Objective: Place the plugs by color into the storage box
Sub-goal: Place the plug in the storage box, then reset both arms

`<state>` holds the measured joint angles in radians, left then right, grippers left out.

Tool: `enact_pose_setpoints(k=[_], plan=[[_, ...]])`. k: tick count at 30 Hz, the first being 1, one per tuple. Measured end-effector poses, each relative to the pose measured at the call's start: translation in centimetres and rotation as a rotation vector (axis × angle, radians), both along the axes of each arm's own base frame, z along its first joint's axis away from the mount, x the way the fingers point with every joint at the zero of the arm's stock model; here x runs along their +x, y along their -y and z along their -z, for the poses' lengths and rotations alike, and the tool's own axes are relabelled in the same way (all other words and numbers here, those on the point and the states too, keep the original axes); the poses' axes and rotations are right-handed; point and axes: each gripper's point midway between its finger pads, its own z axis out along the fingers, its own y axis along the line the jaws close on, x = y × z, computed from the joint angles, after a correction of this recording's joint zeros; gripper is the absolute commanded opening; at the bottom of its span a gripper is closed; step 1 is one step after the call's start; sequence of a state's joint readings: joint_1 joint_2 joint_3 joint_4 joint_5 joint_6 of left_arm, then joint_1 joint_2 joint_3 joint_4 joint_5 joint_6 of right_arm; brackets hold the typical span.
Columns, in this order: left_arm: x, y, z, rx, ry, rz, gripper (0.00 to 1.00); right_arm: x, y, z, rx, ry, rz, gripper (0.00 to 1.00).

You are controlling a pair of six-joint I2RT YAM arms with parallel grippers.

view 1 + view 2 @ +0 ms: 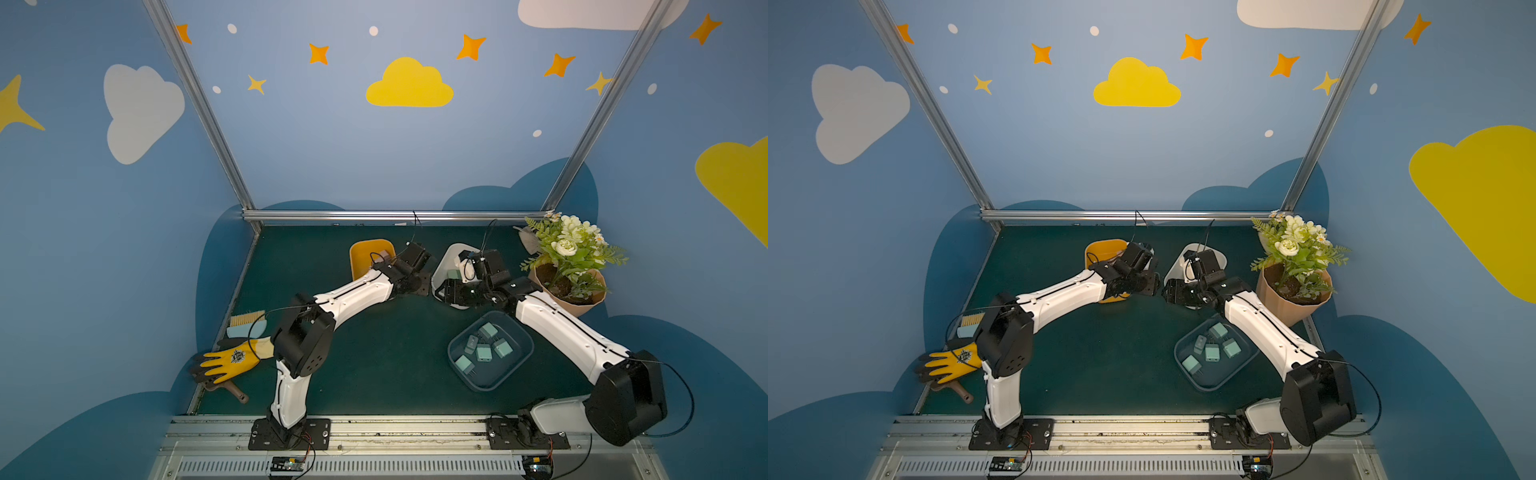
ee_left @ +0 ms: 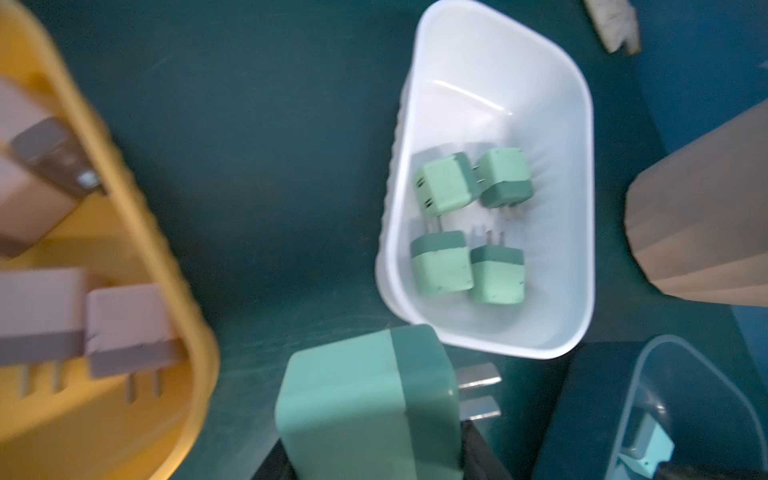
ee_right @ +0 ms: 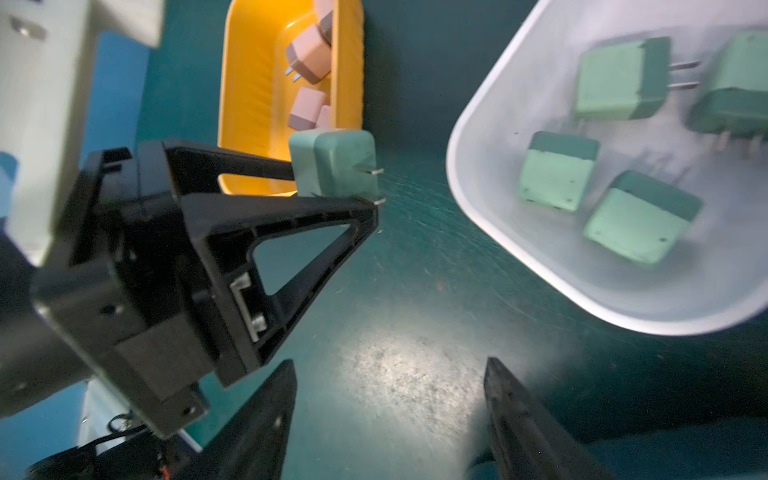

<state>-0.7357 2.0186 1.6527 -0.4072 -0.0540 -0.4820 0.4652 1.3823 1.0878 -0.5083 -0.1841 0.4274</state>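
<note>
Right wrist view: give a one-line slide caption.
Left claw holds a teal plug between yellow bin of pink plugs and white bin of green plugs.

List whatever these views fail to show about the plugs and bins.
- Pink plugs: count unclear; the yellow bin is cut by the frame edge in both wrist views, partly under the left arm in both top views.
- Held plug: hidden by the left gripper itself in both top views.
- White bin: mostly covered by the right arm in both top views.
- Dark blue bin: cut off by the edge in the left wrist view.
</note>
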Motion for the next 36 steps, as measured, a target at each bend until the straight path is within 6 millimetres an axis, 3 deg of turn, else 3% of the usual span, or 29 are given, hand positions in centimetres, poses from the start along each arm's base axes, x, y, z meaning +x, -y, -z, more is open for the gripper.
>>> enact_pose_setpoints(k=[6, 11, 18, 26, 29, 32, 36], plan=[[2.5, 4.7, 0.8, -0.072, -0.022, 0.067, 0.34, 1.3, 3.2, -0.8, -0.106, 0.048, 0.085, 0.71], [3.7, 7.8, 1.3, -0.118, -0.052, 0.116, 0.4, 1.4, 4.4, -0.4, -0.155, 0.045, 0.112, 0.71], [5.5, 10.3, 2.0, -0.122, -0.072, 0.119, 0.73, 1.3, 4.6, -0.6, -0.154, 0.047, 0.113, 0.71], [5.0, 9.6, 1.8, -0.098, -0.105, 0.101, 0.74, 1.1, 4.1, -1.4, -0.096, 0.047, 0.103, 0.71], [4.1, 8.3, 1.6, -0.063, -0.12, 0.088, 0.74, 1.2, 4.1, -2.2, -0.052, 0.076, 0.124, 0.72], [2.8, 5.9, 0.3, -0.013, -0.114, 0.07, 0.74, 1.3, 4.6, -2.7, -0.026, 0.135, 0.147, 0.71], [0.6, 0.8, -3.6, 0.06, -0.013, 0.025, 0.75, 2.1, 6.5, -3.5, -0.065, 0.22, 0.22, 0.68]])
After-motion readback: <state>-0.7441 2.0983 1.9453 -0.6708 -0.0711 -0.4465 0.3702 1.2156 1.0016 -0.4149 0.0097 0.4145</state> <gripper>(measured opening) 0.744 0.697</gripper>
